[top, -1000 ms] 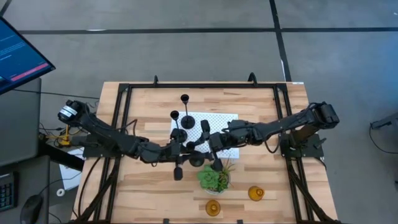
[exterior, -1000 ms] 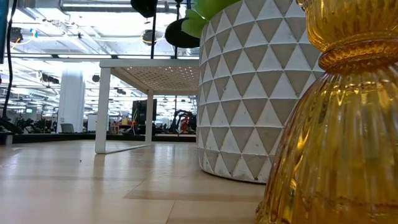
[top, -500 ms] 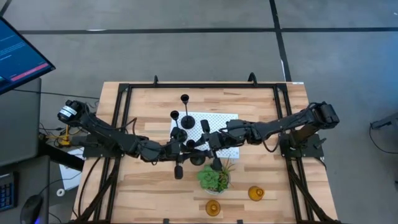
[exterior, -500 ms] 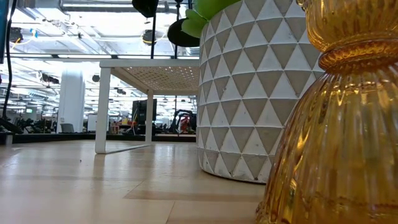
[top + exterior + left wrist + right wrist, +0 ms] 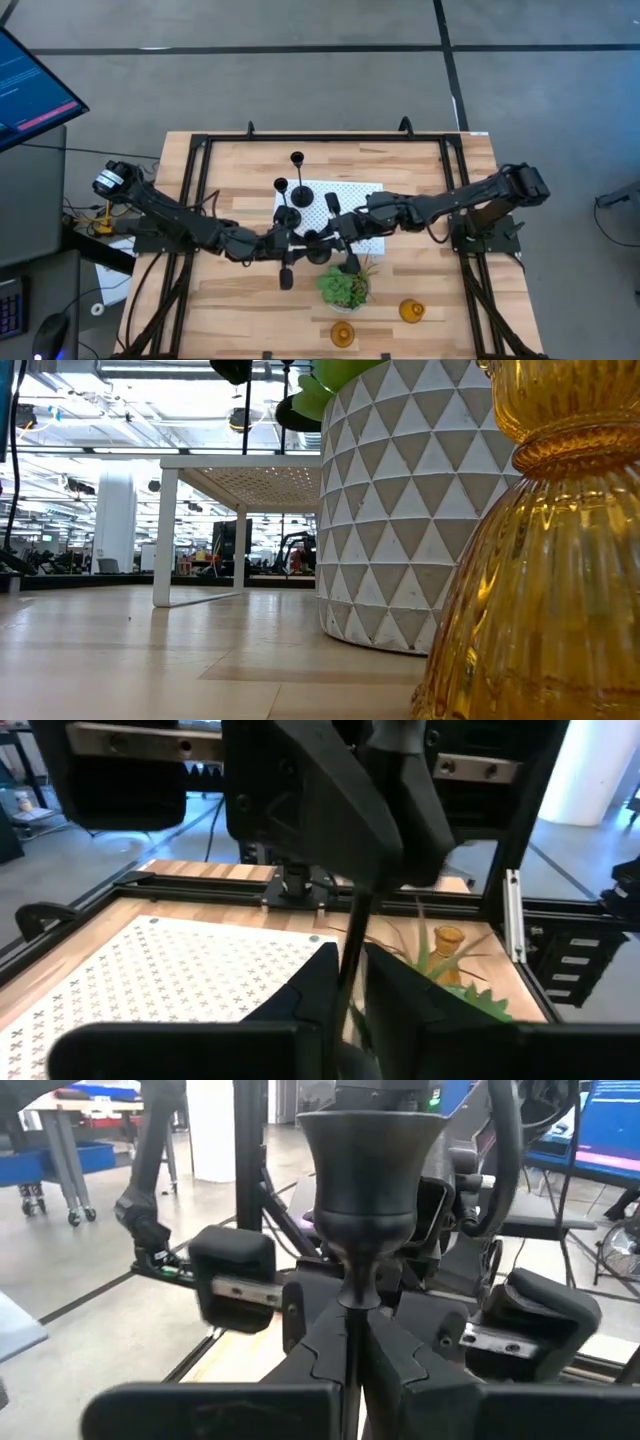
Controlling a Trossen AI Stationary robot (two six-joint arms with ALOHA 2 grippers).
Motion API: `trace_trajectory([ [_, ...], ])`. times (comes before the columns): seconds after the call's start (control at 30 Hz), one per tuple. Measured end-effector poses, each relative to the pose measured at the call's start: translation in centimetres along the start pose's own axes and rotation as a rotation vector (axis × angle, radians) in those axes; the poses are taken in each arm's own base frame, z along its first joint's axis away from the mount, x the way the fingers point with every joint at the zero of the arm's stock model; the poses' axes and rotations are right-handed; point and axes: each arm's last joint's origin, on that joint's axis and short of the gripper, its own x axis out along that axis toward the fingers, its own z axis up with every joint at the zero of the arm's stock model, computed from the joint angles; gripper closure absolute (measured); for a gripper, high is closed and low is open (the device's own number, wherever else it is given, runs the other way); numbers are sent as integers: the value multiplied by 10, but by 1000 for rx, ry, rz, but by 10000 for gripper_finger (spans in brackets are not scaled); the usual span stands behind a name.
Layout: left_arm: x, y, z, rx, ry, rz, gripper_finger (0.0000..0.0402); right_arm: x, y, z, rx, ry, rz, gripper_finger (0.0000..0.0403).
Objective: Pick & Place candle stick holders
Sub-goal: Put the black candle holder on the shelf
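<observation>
**Both arms meet on 1 black holder at mid-surface**

Wooden surface [image 5: 230, 300] inside a black frame carries everything. Nearest the front edge sit 2 amber holders [image 5: 342, 333], well apart from each other, the second amber holder [image 5: 411, 311] further right; 1 of them fills the right side of the low view. Just behind them stands a green plant [image 5: 344, 287] in a white faceted pot [image 5: 400, 510].

Beyond the plant, the left gripper [image 5: 300, 242] and the right gripper [image 5: 322, 240] meet near the front edge of a white dotted platform [image 5: 360, 192]. Between them is a black candle stick holder [image 5: 365, 1170], its stem running down between the right gripper's fingers [image 5: 410, 1345], which press together on it below the cup. The left wrist view shows the left fingers [image 5: 400, 990] opening around the thin stem [image 5: 352, 945].

Farther back on the platform stand a short black holder [image 5: 288, 214] and a medium black holder [image 5: 281, 185]; the tallest black holder [image 5: 297, 159] stands just inside the platform's far edge.
</observation>
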Motion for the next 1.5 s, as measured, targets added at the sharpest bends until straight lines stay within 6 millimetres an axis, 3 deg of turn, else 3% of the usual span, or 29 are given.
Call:
trace_trajectory([
  [0.2,-11,3,9,-1,1,-17,351,-13,-1,12,-28,-2,-10,400],
  [0.4,-31,11,20,21,38,-25,356,-23,-8,12,-51,66,-94,401],
  [0.73,-53,5,29,19,43,-102,373,-47,-46,-22,53,-87,-107,402],
  [1.07,-55,3,28,24,50,-112,394,-46,-77,-39,107,-130,-94,402],
  [1.5,-55,4,27,27,52,-100,394,-37,-84,-47,150,-104,-104,403],
])
